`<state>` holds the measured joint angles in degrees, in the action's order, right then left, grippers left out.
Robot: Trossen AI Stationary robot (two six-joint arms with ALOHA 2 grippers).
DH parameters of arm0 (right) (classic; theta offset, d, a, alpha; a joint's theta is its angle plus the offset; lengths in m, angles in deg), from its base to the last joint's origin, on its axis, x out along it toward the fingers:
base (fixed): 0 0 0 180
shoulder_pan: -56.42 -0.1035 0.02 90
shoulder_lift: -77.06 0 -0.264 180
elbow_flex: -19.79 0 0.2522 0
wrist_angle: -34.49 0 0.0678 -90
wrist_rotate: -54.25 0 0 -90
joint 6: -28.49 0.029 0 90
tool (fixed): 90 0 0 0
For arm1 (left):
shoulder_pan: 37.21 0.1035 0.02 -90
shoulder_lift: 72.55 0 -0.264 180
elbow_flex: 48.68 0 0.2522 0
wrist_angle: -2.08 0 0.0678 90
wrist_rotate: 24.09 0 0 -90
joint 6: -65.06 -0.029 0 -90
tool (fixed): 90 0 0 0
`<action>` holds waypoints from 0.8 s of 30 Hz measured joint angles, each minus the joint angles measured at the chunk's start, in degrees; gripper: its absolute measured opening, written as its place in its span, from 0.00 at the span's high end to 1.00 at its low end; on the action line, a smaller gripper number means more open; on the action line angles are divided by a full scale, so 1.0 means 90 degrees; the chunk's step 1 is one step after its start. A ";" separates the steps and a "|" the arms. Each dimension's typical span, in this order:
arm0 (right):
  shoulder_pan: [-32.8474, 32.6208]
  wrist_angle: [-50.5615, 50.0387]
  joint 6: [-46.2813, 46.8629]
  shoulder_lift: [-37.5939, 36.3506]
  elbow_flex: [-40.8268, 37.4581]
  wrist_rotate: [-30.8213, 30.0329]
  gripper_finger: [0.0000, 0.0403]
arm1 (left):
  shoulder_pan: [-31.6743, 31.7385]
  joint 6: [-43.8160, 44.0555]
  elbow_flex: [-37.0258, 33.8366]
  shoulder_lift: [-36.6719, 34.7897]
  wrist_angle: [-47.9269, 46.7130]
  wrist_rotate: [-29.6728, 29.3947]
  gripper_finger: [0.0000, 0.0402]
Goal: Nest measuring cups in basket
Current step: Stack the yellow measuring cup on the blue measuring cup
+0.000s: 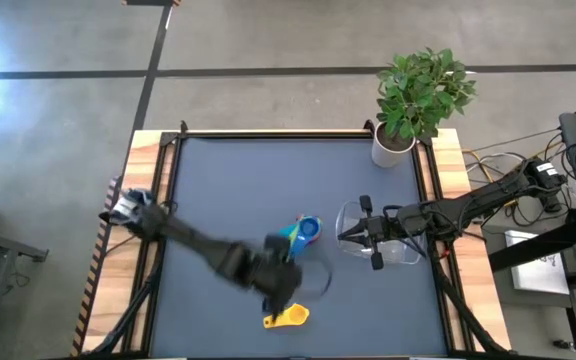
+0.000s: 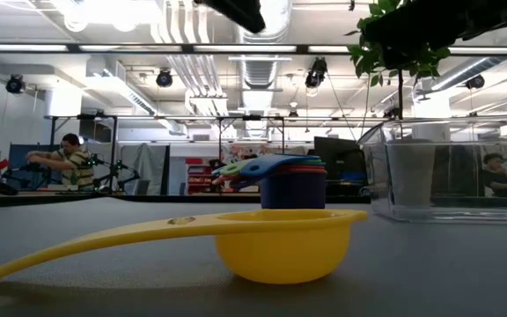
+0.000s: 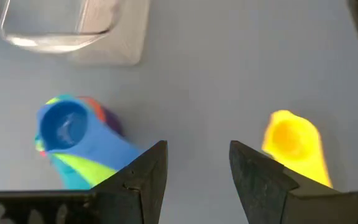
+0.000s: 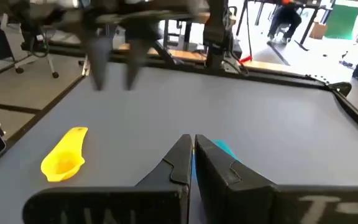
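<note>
A stack of nested measuring cups [image 1: 302, 232] stands on its base on the grey table, a dark blue cup [image 3: 63, 124] innermost, with green and light blue handles fanned to one side. One yellow cup [image 1: 286, 318] sits alone, upright on its bowl, near the front edge [image 2: 280, 246]. My left gripper [image 3: 197, 163] hangs open above the table between the stack and the yellow cup, with nothing between its fingers. The clear basket [image 1: 400, 252] stands right of the stack. My right gripper [image 4: 193, 155] is shut and hovers over the basket [image 1: 366, 236].
A green plant in a white pot [image 1: 393, 148] stands at the table's far right corner. Raised rails [image 1: 168, 200] frame the table. Bare grey surface lies across the far and left parts. A person [image 2: 69, 163] sits in the room behind.
</note>
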<state>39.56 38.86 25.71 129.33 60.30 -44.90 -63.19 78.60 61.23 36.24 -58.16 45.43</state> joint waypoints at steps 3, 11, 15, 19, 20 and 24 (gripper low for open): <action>0.0000 0.0084 -0.0004 0.0000 0.0002 0.0000 0.98 | -0.0608 0.0282 -0.0301 0.0022 0.0594 -0.0655 0.61; 0.0000 0.0067 -0.0022 0.0000 0.0002 0.0000 0.98 | -0.1121 0.0727 -0.1472 0.0017 0.2727 -0.0148 0.61; 0.0000 0.0062 -0.0022 0.0000 0.0002 0.0002 0.98 | -0.1098 0.1492 -0.2020 0.0017 0.3015 0.0047 0.61; 0.0000 0.0064 -0.0025 0.0000 0.0002 0.0002 0.98 | -0.1109 0.2490 -0.2390 0.0017 0.2956 -0.0109 0.59; 0.0000 0.0066 -0.0025 0.0000 0.0002 0.0002 0.98 | -0.1107 0.2635 -0.2473 0.0018 0.2950 -0.0109 0.57; 0.0000 0.0064 -0.0025 0.0000 0.0002 0.0002 0.98 | -0.1126 0.3187 -0.2554 0.0096 0.3020 -0.0030 0.48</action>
<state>39.56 39.43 25.49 129.33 60.32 -44.88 -73.33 107.28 38.24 37.11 -30.98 45.16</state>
